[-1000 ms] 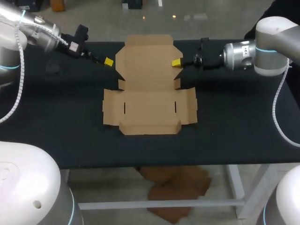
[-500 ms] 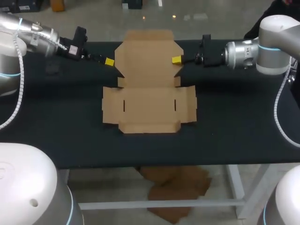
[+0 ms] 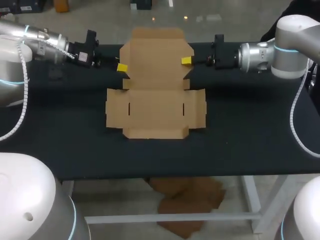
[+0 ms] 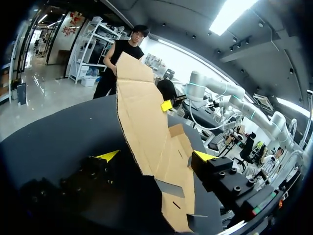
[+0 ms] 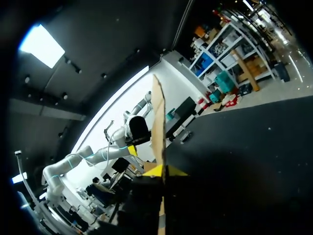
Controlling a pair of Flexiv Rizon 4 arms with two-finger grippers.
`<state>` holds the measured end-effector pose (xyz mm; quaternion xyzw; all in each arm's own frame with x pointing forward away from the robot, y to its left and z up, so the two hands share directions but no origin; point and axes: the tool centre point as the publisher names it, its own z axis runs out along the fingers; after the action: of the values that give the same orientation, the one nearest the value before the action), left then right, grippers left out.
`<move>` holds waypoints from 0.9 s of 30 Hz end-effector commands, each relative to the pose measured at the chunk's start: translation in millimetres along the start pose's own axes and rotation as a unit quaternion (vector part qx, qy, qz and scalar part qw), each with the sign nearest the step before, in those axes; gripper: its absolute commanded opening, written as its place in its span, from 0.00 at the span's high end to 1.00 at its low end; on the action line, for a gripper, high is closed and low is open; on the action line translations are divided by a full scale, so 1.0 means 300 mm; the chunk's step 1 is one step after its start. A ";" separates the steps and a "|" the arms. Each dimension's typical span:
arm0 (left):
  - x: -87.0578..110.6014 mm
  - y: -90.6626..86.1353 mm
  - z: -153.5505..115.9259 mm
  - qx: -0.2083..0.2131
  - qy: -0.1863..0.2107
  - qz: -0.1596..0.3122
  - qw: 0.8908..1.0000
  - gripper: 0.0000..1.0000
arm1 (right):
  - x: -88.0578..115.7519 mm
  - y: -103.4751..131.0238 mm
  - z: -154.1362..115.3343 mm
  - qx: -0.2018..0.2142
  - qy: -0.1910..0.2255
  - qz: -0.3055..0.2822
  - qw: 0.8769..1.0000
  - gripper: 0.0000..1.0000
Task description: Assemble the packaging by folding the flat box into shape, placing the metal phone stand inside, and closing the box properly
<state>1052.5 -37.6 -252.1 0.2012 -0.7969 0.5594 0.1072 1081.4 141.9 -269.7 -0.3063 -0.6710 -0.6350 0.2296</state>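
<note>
the flat box (image 3: 155,100) is plain brown cardboard, matt and faintly fibrous, with clean cut edges. the table (image 3: 250,140) top is a black, matt, cloth-like sheet. the left gripper (image 3: 121,67) and right gripper (image 3: 186,60) have yellow tips, smooth and dull like plastic, on matt black bodies. the right arm (image 3: 290,40) at 2 o'clock has a glossy white shell and a silver metal wrist. the left arm (image 3: 40,37) at 10 o'clock shows similar silver metal.

cardboard box (image 4: 146,112) tilted up between the left pincer's (image 4: 156,155) spread fingers.
</note>
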 end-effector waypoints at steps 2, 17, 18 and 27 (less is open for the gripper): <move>-0.047 -0.026 0.049 0.000 0.038 0.013 0.999 0.24 | 0.002 0.001 0.000 -0.006 0.008 -0.008 1.000 1.00; -0.022 -0.073 0.135 0.015 0.090 0.045 0.995 0.58 | 0.007 0.029 0.022 -0.014 0.017 -0.023 0.999 1.00; -0.021 -0.075 0.138 0.016 0.091 0.045 0.995 0.58 | 0.007 0.032 0.025 -0.013 0.018 -0.024 0.999 1.00; -0.009 -0.094 0.162 0.015 0.101 0.050 0.994 0.68 | 0.008 0.046 0.037 -0.010 0.019 -0.028 0.999 1.00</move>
<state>1065.4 -89.8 -245.5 0.1184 -0.7842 0.5929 0.1399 1085.8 152.6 -258.2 -0.2814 -0.6684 -0.6533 0.2173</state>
